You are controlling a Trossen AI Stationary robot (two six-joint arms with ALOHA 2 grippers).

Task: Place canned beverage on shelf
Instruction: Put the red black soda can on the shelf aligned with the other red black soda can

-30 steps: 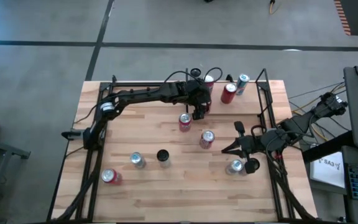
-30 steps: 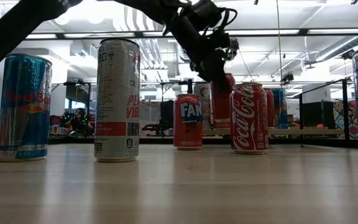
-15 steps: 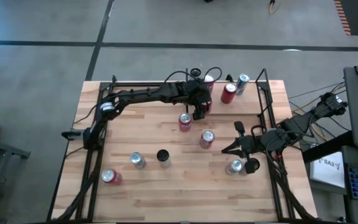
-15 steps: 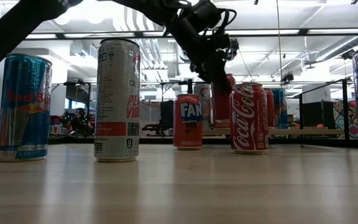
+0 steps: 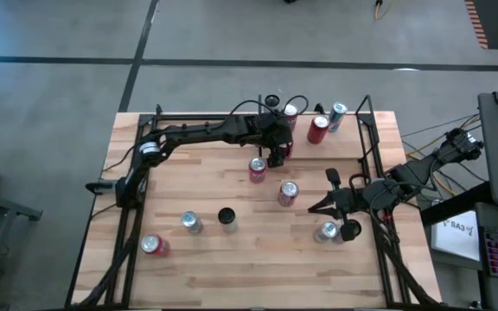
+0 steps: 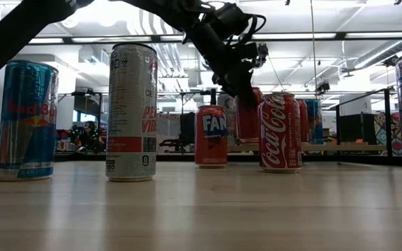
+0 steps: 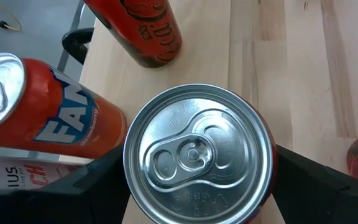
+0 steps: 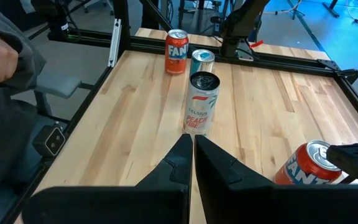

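Left gripper (image 5: 277, 152) is pinching a red can (image 7: 199, 152) with a silver top. In the wrist view the two dark fingers (image 7: 98, 186) sit against either side of it, and I'm looking straight down on the pull tab. It's over the near-left corner of the shelf. From the low camera the can is under the gripper, behind the Coca-Cola can (image 6: 280, 132), so I can't tell if its base is touching wood or not

Right next to it on the near-left is a Fanta can (image 5: 257, 168), standing upright. A dark orange can (image 7: 142, 28) shows close by in the wrist view too. The Coca-Cola one stands a bit nearer and to the right of the Fanta

The shelf (image 6: 340, 148) shows up in the low view as a thin light board with black posts, far back and to the right of the Coke. The gripped can is down at the board, still in the gripper. From above there's three more cans (image 5: 318, 130) bunched at the far edge, just right of the gripper

Nearer to me there's a silver-top can (image 5: 190, 222), a tall Celsius can (image 5: 226, 216) and a red one (image 5: 152, 245) at the near left

Right gripper (image 5: 314, 207) is parked by the right side with its fingers pressed together on nothing, and another can (image 5: 326, 231) stands just beside it
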